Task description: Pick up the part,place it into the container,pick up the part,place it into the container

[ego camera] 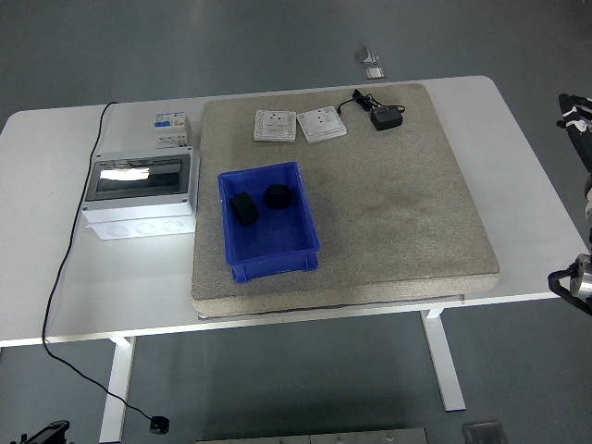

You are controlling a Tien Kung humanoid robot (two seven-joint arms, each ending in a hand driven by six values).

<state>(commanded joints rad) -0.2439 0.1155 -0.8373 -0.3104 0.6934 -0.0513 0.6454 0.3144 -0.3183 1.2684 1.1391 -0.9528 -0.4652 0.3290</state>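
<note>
A blue container [276, 266] stands on the grey mat [398, 203], left of its middle. Two black parts lie inside it side by side: a blocky one [244, 209] on the left and a round one [277, 196] on the right. My right arm [580, 282] is off the table at the picture's right edge. Its hand [573, 109] shows only partly there, and nothing is visibly in it. My left arm is barely in view at the bottom-left corner.
Two white switch panels [276, 126] [321, 123] and a black adapter [386, 117] with its cord lie at the mat's far edge. A grey electrical box [141, 193] and a small breaker [171, 127] stand on the white table [518, 166], left of the mat. A black cable [65, 268] hangs off the left side.
</note>
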